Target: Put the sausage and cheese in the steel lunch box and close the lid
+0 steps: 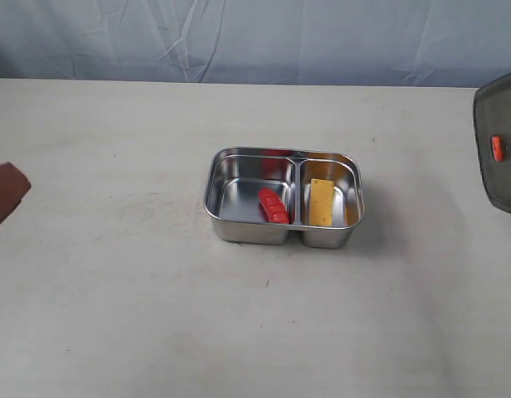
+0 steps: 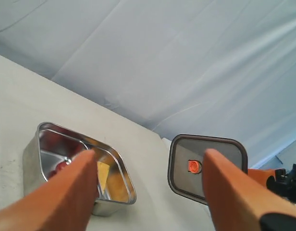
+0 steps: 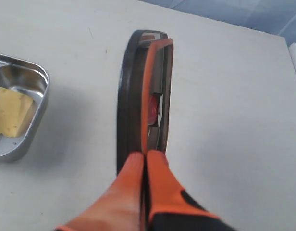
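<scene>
Shiny steel lunch box (image 1: 247,231); glossy sausage (image 1: 273,206); smoky translucent plastic lid (image 2: 211,144).

Glossy red sausage (image 1: 273,206), ribbed. Plain yellow cheese (image 1: 322,202). Shiny silver steel lunch box (image 1: 247,230). Dark smoky lid (image 1: 498,112), orange valve tab (image 1: 496,148). Off-white desk (image 1: 114,290). Pale blue backdrop cloth (image 1: 239,33). Orange left pincer (image 2: 148,163), orange right pincer (image 3: 146,159).

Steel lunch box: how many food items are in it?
2. The glossy red ribbed toy sausage lies in the shiny steel lunch box's larger compartment; the yellow toy cheese wedge lies in the smaller one. None seems hidden.
</scene>
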Motion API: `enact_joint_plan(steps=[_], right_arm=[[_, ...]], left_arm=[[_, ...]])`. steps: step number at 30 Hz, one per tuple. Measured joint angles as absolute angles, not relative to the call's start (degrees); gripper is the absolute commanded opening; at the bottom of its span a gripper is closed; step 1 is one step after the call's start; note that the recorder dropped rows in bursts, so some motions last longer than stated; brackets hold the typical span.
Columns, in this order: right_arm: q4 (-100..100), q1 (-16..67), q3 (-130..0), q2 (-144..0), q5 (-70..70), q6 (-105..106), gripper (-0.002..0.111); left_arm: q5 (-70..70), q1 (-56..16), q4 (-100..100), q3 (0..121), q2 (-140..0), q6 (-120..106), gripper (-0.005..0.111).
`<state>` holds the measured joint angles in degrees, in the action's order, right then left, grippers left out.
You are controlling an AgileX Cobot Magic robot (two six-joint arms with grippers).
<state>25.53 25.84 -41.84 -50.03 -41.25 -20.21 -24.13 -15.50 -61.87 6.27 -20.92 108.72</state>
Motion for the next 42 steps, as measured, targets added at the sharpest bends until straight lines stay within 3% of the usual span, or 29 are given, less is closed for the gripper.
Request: enact_joint_plan(steps=[20,32,39,41,42], right_arm=[[11.31,25.84,-47.66,-42.74,-43.56,-10.65,-0.001],[7.08,25.84,-47.78,-44.41,-58.57,-5.19,-0.001],[-14.01,25.84,-47.00,-53.20,-64.34,5.76,-0.001],[-17.47,25.84,-46.23,-56.62,-62.77,6.96,0.006],[-18.10,25.84,-45.99,-58.33,-62.26,7.07,0.024]], left_arm=[[-38.01,-15.50,-61.63,20.92,-59.44,101.67,0.060],[-40.14,-15.50,-62.40,22.05,-62.12,100.17,0.060],[-40.73,-15.50,-64.00,22.05,-62.01,98.34,0.060],[-40.73,-15.50,-64.08,22.05,-61.51,98.04,0.060],[-40.83,-15.50,-64.15,22.05,-61.25,98.00,0.060]])
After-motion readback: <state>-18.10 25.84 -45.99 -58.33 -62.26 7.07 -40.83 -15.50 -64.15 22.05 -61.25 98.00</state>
